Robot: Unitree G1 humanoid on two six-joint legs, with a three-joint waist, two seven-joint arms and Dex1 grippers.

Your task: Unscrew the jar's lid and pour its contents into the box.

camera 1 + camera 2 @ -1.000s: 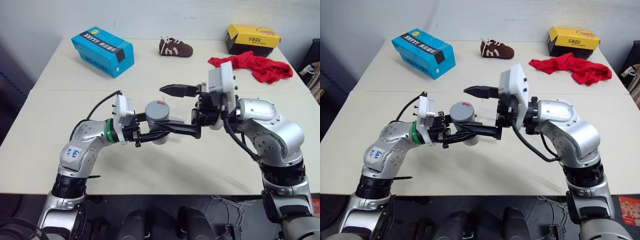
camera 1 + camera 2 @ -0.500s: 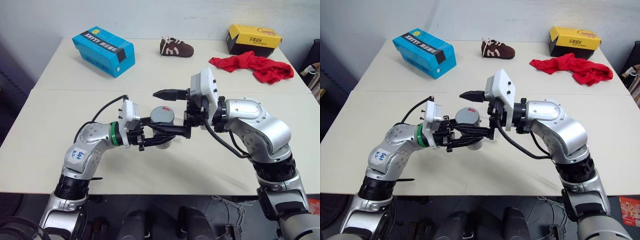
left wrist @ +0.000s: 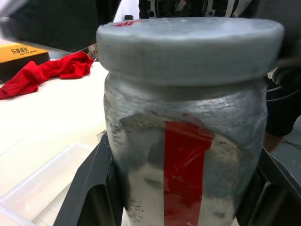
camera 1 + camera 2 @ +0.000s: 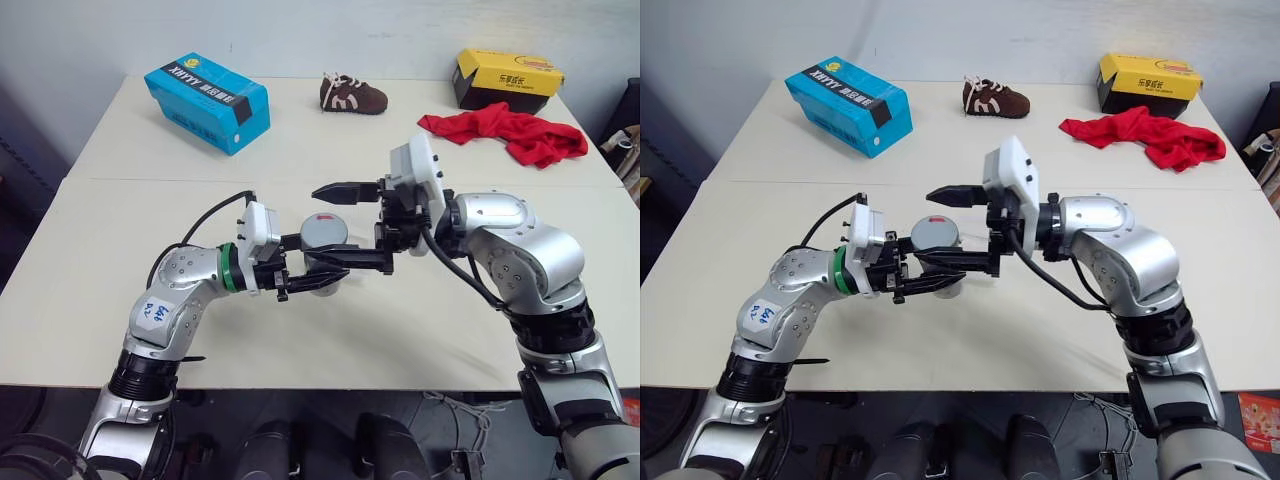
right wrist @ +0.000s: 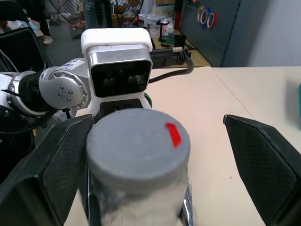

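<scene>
Left wrist view alone shows box [image 3: 33, 181] beneath jar [image 3: 186, 155].

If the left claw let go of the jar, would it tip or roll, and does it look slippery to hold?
The jar is taller than wide with a flat lid, so it probably stands but could tip, then roll. Smooth clear plastic likely slips; the left claw grips its sides. With little visible inside, it is probably light.
</scene>
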